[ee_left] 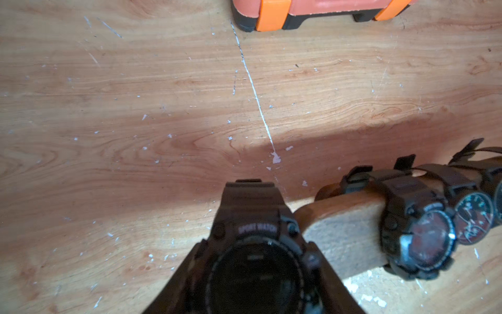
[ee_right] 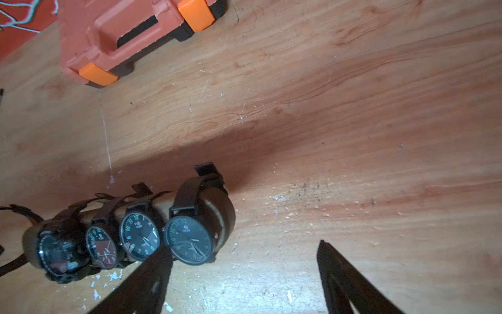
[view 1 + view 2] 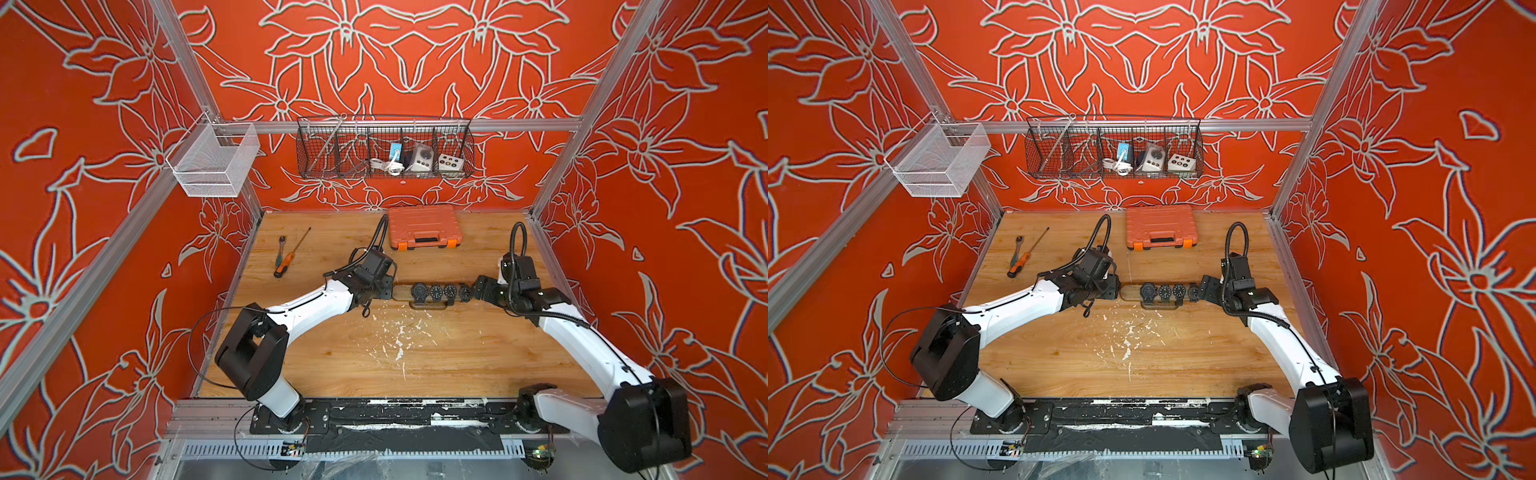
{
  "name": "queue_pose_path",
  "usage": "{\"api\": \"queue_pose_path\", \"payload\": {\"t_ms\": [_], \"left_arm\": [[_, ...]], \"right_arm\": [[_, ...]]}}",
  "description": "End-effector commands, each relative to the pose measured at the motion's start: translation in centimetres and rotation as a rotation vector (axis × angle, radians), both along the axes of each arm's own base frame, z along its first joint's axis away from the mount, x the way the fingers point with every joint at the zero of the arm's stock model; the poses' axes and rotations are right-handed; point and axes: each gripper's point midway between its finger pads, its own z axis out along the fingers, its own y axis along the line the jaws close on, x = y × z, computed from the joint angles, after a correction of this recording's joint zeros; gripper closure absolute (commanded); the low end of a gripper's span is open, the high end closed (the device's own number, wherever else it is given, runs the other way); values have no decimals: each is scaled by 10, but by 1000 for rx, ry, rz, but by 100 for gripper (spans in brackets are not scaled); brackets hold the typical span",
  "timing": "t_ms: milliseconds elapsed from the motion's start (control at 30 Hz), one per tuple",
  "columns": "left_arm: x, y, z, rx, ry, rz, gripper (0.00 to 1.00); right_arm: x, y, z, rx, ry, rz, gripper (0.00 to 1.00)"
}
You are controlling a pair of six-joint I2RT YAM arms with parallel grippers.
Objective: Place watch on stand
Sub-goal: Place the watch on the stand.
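Left wrist view: left gripper clamps watch, lower centre.
Right gripper: jaws wide, empty.
Stand: beside held watch.

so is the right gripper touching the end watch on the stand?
Hard to tell. The right wrist view shows the right gripper open, with its left fingertip right at the end watch.

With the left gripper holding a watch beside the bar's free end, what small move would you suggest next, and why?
Probably ease the left gripper sideways so the sport watch loops over the stand's bare end; four watches fill the rest, and the right gripper is open.
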Motion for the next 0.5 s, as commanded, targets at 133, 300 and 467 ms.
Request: {"api": "queue_pose_path", "payload": {"t_ms": [133, 300, 467], "left_arm": [[4, -28, 5, -38, -6, -27, 79], [2, -33, 0, -35, 7, -30, 78], [0, -37, -1, -34, 19, -38, 75]], "right_arm": [[6, 14, -8, 148, 6, 29, 13], [4, 19, -11, 170, 9, 60, 12], [2, 26, -9, 201, 3, 91, 13]]}}
